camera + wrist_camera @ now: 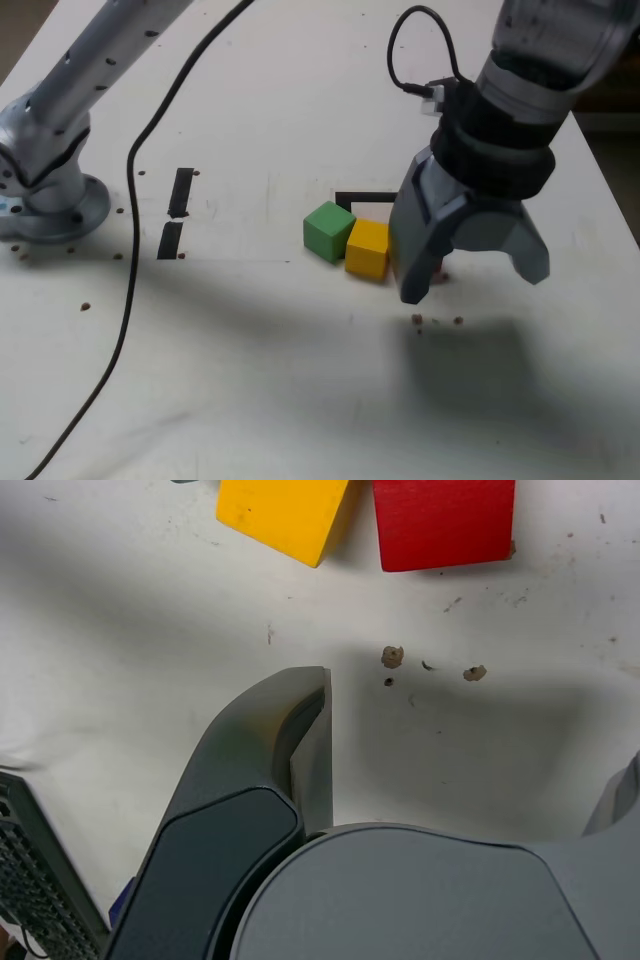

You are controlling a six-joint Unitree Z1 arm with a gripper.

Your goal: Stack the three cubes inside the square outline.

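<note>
Taking the yellow cube (367, 248) as the landmark and reading the exterior view from its left to its right: well off to the left stands the arm's round base (52, 205) on the white table (250, 380), with a black cable (130, 250) trailing past it, and nearer in lie two short black tape strips (176, 212). The green cube (329, 231) sits just left of the yellow cube, touching it or nearly so. Behind the yellow cube a corner of the square outline (362, 197) shows; the rest is hidden by the gripper (472, 280). The gripper hangs just right of the yellow cube, its jaws spread wide and empty. In the wrist view, the red cube (444, 520) lies just beside the yellow cube (283, 515), apart from the fingers (305, 730), with brown specks (392, 657) on the table (120, 630) close by.
</note>
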